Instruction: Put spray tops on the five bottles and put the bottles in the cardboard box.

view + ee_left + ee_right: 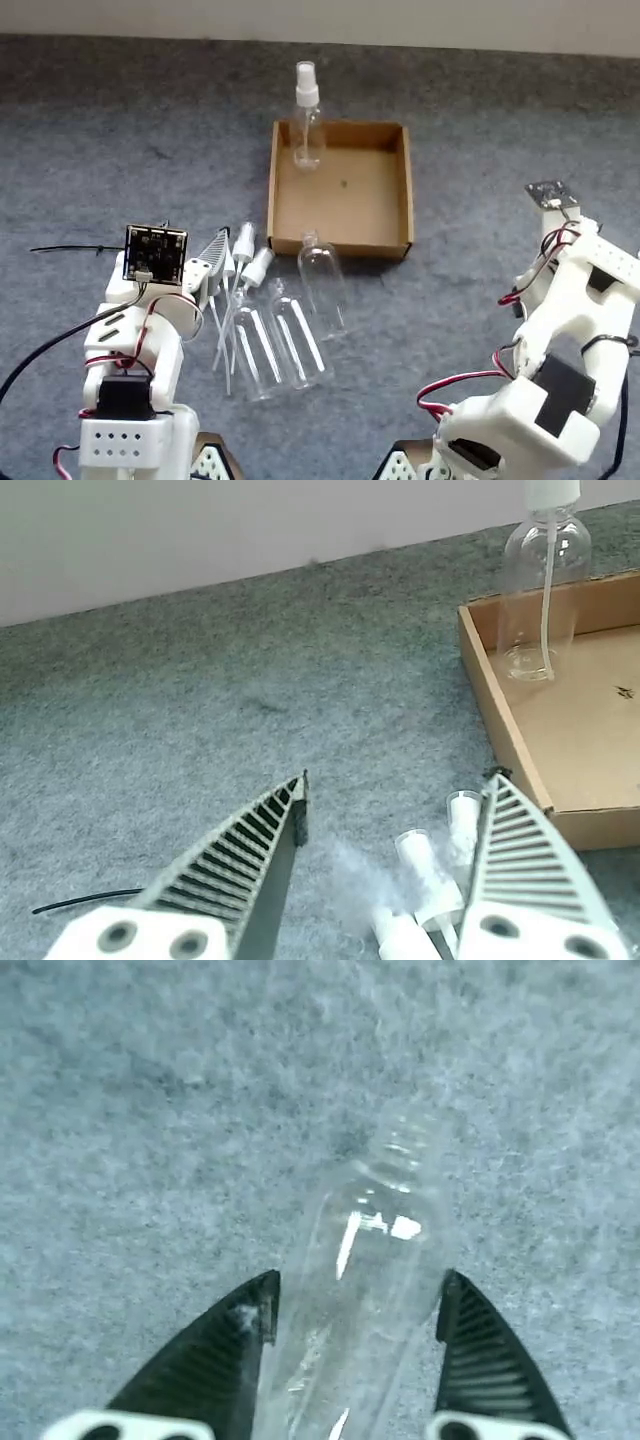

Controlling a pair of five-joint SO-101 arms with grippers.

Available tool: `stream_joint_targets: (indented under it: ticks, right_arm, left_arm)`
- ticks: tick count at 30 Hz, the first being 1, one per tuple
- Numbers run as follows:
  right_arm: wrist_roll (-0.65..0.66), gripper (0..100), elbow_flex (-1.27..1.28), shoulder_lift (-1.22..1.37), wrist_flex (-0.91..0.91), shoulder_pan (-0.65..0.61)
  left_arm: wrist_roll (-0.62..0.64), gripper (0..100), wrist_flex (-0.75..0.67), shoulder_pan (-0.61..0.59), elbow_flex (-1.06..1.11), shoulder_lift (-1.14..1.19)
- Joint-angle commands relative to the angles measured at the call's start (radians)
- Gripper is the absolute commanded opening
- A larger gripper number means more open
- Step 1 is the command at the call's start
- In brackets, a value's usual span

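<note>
Bottle (370,1260) at the right claw (361,1278): clear plastic, threaded neck bare, lying between the open black jaws on the grey tabletop (120,130); left claw (399,780) gapes wide just over the loose white spray tops (420,865); three uncapped bottles (297,345) lie side by side just in front of the cardboard box (340,245); one capped bottle (308,120) stands upright in the box's far corner on the left arm's side.

You have one clear bottle (308,120), spray top fitted, standing upright in the far left corner of the shallow, open cardboard box (340,245). Three uncapped bottles (297,345) lie on their sides near the box's front wall, with loose spray tops (250,262) just beside them. A fifth bottle (375,1220), also uncapped, lies on the table between the open fingers of the right gripper (360,1278).
</note>
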Motion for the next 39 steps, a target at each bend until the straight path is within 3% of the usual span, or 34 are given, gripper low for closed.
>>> stream_joint_targets:
  ticks: [1,9,28,35,39]
  right_arm:
    - [-0.021,22.2,-0.064,-0.004,0.008,-0.022]
    - [-0.133,22.4,-0.067,0.002,0.001,-0.077]
    - [-0.201,21.9,-0.196,0.147,-0.015,-0.074]
    - [-0.201,7.1,-0.194,0.147,-0.015,-0.073]
    - [-0.195,11.4,-0.193,0.147,-0.012,-0.067]
  left_arm:
    - [0.009,25,-0.017,0.018,-0.007,-0.002]
    - [0.009,25,-0.017,0.018,-0.007,-0.002]
    - [0.009,25,-0.017,0.018,-0.007,-0.002]
    - [0.009,25,-0.017,0.018,-0.007,-0.002]
    - [0.009,25,-0.017,0.018,-0.007,-0.002]
